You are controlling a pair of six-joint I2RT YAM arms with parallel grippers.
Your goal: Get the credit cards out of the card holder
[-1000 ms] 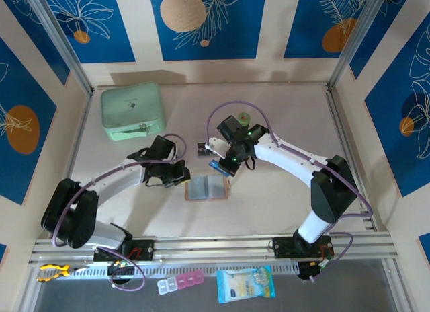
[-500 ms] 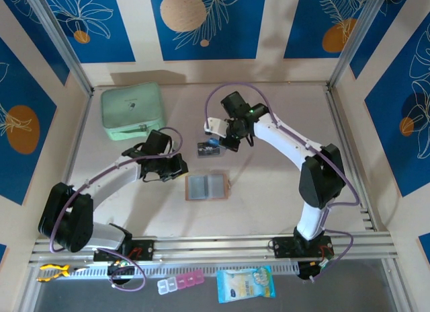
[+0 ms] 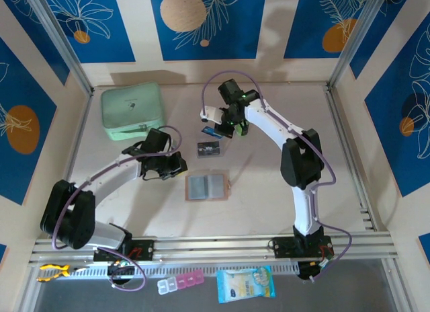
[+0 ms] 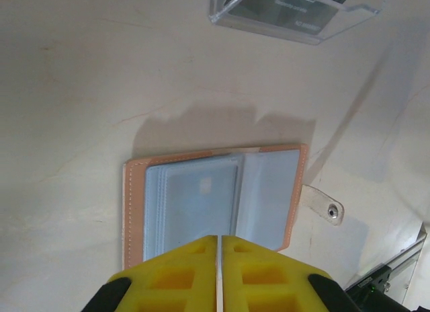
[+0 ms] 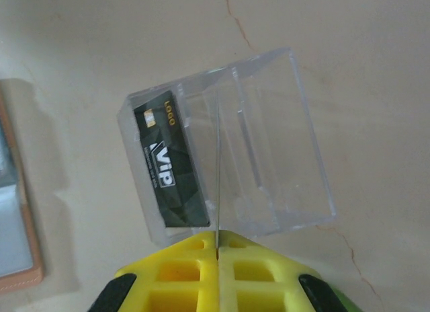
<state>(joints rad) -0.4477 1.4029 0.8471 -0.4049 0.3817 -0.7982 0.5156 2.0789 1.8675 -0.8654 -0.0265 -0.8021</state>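
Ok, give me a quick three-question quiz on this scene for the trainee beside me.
1. True or false: the card holder lies open.
2. What sits inside the clear box? A) a black VIP card B) a red card C) nothing
3. What is the right gripper shut on?

Key: 1 true. 2 A. 3 a blue card, held edge-on between its fingers.

Card holder (image 3: 208, 187) lies unfolded at the middle of the table (image 3: 269, 204). Clear box (image 3: 209, 148) sits just behind it, one credit card (image 5: 168, 167) inside. Second credit card (image 3: 211, 132), in right gripper (image 5: 218, 239), is behind the box. Zip case (image 3: 133, 110) lies far left.
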